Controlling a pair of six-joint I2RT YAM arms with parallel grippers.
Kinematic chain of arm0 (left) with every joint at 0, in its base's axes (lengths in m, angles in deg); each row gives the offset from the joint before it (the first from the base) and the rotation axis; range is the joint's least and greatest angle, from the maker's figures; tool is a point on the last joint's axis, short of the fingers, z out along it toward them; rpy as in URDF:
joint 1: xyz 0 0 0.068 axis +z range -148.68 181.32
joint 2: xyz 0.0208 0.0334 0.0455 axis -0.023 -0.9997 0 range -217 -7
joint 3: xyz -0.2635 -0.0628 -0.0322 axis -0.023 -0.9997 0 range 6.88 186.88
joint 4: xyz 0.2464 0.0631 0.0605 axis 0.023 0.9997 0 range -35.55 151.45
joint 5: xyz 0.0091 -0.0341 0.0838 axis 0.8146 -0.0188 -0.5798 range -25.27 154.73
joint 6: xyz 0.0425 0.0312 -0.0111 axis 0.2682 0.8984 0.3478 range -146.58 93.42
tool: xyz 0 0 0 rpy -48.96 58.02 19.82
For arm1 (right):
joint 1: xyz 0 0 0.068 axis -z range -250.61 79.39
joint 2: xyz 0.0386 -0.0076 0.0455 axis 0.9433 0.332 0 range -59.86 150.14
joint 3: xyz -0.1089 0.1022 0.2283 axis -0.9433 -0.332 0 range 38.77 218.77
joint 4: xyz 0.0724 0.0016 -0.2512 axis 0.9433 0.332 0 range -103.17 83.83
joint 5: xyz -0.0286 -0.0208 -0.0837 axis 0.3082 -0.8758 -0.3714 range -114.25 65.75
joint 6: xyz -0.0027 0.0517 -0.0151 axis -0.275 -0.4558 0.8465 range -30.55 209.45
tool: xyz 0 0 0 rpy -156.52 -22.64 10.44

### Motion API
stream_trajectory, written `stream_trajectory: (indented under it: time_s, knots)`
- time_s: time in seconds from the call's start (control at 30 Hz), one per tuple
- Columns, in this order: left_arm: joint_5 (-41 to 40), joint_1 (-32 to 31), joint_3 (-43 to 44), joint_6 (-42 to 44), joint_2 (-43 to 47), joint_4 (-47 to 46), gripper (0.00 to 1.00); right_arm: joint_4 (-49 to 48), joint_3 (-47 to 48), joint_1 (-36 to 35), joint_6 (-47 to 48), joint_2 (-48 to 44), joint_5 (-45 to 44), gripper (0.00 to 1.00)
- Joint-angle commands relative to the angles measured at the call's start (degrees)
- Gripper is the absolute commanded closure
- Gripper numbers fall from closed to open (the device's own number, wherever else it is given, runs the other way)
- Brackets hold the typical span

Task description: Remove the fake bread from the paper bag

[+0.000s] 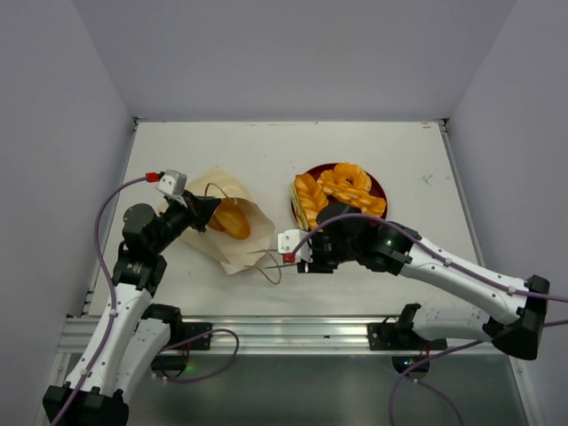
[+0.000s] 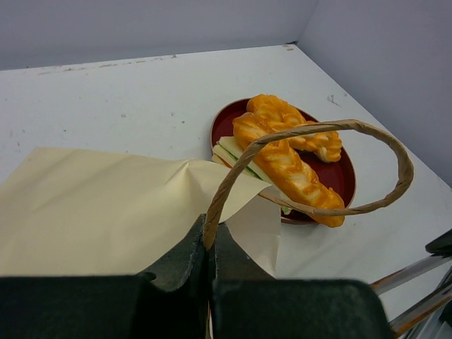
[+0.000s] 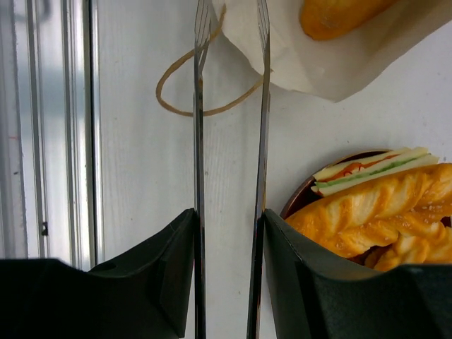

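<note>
The paper bag (image 1: 232, 244) lies on its side left of centre, mouth toward the plate, with two golden rolls (image 1: 232, 219) showing inside. My left gripper (image 1: 202, 211) is shut on the bag's upper loop handle (image 2: 395, 152) at its root (image 2: 210, 236). The red plate (image 1: 379, 186) holds several bread pieces (image 1: 346, 185): a braided loaf (image 2: 289, 169), a twisted ring (image 2: 293, 123) and a pale sandwich (image 2: 236, 154). My right gripper (image 1: 288, 251) is open, and its long thin metal blades (image 3: 198, 106) reach toward the bag's mouth (image 3: 318, 67). One roll also shows in the right wrist view (image 3: 332, 18).
The bag's lower loop handle (image 3: 176, 99) lies flat on the table across the left blade. The aluminium rail (image 1: 293, 333) runs along the table's near edge. White walls enclose the table on three sides.
</note>
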Motion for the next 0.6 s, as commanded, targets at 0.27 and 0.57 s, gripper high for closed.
stream_trajectory:
  time_s: [0.27, 0.57]
  knots:
    - [-0.83, -0.23, -2.5, -6.38, 0.8, -7.16, 1.0, -15.01, 7.45, -0.58, -21.22, 8.01, -14.35, 0.56]
    - [-3.65, -0.23, -1.89, -8.23, 1.94, -6.81, 1.0, -16.15, 7.03, -0.58, -35.54, 13.55, -12.86, 0.55]
